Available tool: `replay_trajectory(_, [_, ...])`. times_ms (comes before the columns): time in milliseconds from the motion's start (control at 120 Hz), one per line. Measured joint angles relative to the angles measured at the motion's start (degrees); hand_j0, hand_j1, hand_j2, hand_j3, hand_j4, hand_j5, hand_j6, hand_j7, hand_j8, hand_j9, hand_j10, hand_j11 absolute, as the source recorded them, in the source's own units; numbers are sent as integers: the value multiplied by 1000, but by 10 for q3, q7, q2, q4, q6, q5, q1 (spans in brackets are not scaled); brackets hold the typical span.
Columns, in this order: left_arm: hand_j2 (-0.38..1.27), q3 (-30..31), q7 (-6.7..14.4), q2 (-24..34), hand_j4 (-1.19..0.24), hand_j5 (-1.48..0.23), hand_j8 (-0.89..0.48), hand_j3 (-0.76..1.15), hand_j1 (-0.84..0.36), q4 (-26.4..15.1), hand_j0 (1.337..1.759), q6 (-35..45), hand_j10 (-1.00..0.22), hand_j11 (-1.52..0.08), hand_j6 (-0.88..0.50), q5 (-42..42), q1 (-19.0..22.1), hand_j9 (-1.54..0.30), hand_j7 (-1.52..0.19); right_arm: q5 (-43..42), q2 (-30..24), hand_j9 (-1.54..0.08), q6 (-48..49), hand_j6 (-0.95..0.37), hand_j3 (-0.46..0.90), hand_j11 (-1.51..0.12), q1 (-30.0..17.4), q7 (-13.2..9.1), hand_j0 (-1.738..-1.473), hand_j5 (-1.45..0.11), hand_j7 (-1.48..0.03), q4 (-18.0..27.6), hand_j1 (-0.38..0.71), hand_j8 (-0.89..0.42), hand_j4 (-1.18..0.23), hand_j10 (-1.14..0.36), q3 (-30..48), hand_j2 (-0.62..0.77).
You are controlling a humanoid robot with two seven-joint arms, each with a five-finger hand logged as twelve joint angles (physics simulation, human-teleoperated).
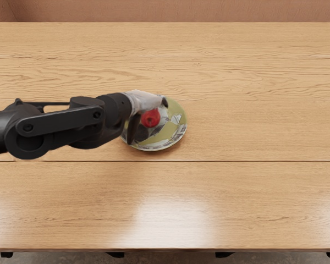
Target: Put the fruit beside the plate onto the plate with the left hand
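left hand over plate, fingers open around red fruit. placing step in hand. next, likely: move hand away gently.

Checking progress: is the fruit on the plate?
Over it; resting, cannot tell. The fruit shows inside the plate rim, between the left hand's open fingers.

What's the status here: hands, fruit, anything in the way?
Left hand open around red fruit, over the plate. Fruit released; plate contact unclear. Right hand out of view. No obstacle visible.
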Motion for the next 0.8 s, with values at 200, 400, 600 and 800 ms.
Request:
replay_trajectory(200, [25, -63, 0, 37, -51, -95, -39, 0, 279, -1, 1657, -9, -101, -92, -36, -143, -10, -93, -91, 0, 0, -17, 0, -12, 0, -17, 0, 0, -1658, -17, -17, 0, -334, -13, -13, -13, 0, -3])
replay_trajectory(400, [11, -186, 0, 142, -25, -41, -20, 0, 318, 0, 1658, -151, -43, -40, -19, -415, -6, -40, -40, 0, 0, -16, 0, -12, 0, -16, -1, 0, -1658, -16, -16, 0, -334, -12, -13, -13, 0, -3])
replay_trajectory(600, [4, -241, 0, 280, -11, -17, -9, 0, 337, 7, 1658, -221, -17, -16, -9, -684, 57, -16, -16, 0, 0, -17, 0, -13, 0, -17, -2, 0, -1658, -17, -17, 0, -333, -13, -13, -13, -1, -3])
replay_trajectory(800, [2, -249, 0, 382, -4, -6, -3, 0, 345, 16, 1658, -232, -7, -6, -3, -811, 138, -6, -6, 0, 0, -17, 0, -13, 0, -17, -3, 0, -1658, -17, -17, 0, -333, -13, -13, -13, -1, -3])
